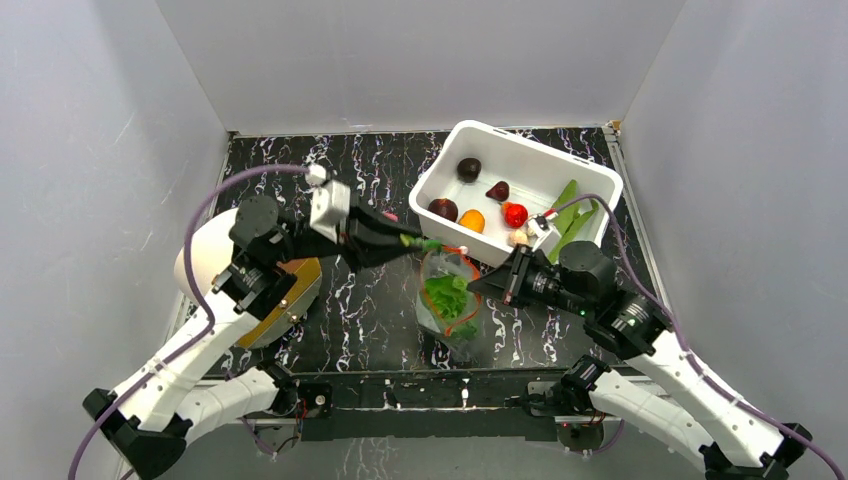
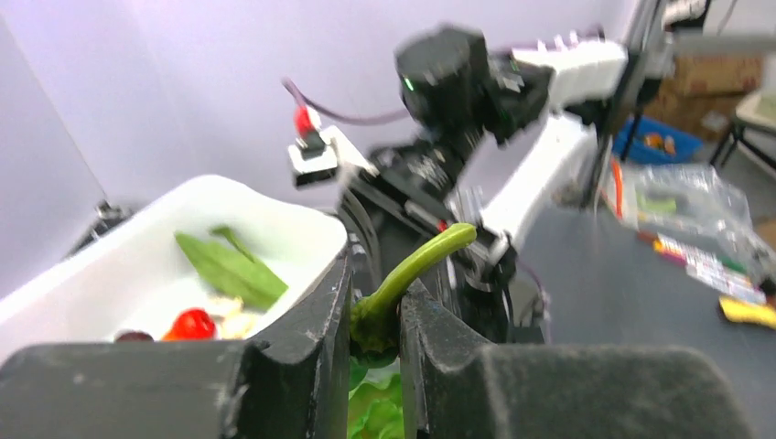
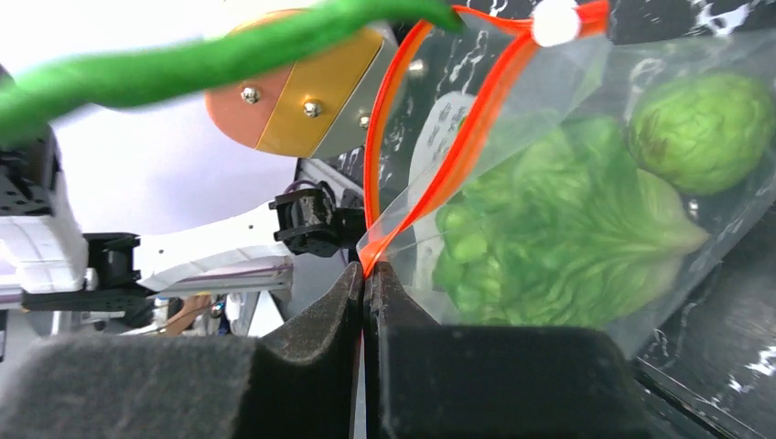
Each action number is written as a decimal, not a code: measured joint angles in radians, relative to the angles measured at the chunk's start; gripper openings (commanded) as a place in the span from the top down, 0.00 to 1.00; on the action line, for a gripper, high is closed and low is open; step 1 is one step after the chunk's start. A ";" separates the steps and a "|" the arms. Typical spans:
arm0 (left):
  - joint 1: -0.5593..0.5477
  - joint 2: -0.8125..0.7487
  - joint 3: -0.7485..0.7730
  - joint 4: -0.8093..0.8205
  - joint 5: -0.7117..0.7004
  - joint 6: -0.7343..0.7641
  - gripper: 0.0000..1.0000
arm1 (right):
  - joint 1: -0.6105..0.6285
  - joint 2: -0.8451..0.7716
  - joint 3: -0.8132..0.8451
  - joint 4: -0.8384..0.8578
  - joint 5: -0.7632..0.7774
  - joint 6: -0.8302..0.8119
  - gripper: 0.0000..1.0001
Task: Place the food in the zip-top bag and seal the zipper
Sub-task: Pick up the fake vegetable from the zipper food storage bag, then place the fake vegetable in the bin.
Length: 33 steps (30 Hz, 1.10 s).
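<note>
The clear zip-top bag [image 1: 450,300] stands in mid table with its orange-red zipper [image 3: 430,137] open. Inside it are the pale-green cabbage [image 3: 549,229] and the green ball [image 3: 705,128]. My right gripper [image 1: 478,285] is shut on the bag's mouth edge, seen up close in the right wrist view [image 3: 366,274]. My left gripper [image 1: 415,243] is shut on a long green pod [image 2: 412,274] and holds it just above the bag's mouth. The pod's tip shows in the right wrist view [image 3: 229,55] over the opening.
A white tub [image 1: 590,170] at the back right holds dark purple rounds [image 1: 468,168], an orange piece [image 1: 472,220], a red tomato [image 1: 515,214], a mushroom [image 1: 518,238] and green pods [image 1: 570,205]. A round gold-and-white object [image 1: 290,290] lies at the left.
</note>
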 measured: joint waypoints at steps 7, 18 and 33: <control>0.000 0.142 0.137 0.190 -0.144 -0.215 1.00 | 0.000 -0.068 0.058 -0.160 0.086 -0.069 1.00; 0.000 0.432 0.172 0.328 -0.377 -0.178 1.00 | 0.000 -0.088 0.058 -0.124 0.049 -0.082 1.00; -0.074 0.860 0.299 0.331 -0.403 0.027 0.40 | 0.000 -0.105 0.061 -0.113 0.019 -0.072 1.00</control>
